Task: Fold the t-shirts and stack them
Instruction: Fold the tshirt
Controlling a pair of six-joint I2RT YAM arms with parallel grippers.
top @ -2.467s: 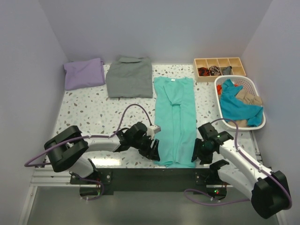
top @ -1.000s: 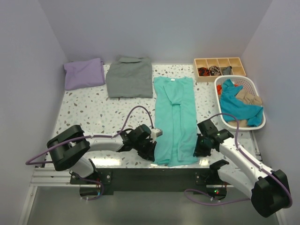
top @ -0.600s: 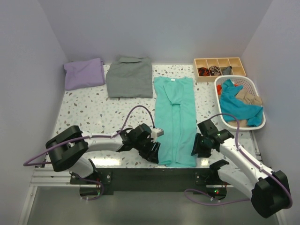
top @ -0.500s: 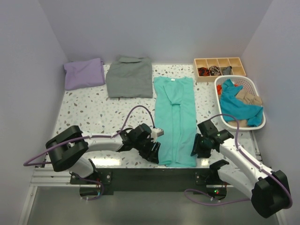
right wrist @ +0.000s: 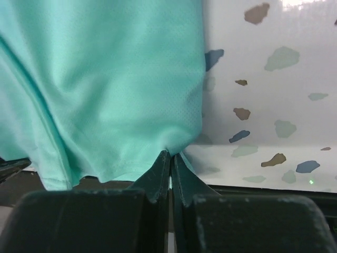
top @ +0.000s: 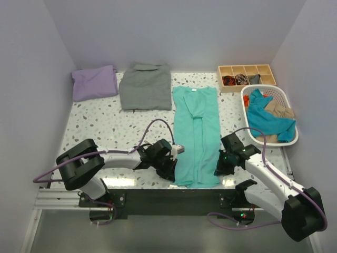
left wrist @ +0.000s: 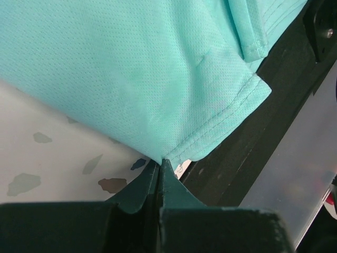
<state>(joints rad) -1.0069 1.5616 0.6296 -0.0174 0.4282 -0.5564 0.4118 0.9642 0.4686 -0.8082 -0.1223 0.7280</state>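
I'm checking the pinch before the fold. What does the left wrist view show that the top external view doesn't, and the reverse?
Only the left wrist view: the left gripper shut on the stitched near hem corner of the turquoise t-shirt. Only the top external view: the shirt's full length, the right gripper at its other near corner, the lavender t-shirt and grey garment folded at the back, the white basket and wooden tray. Both: the turquoise cloth on the speckled table.
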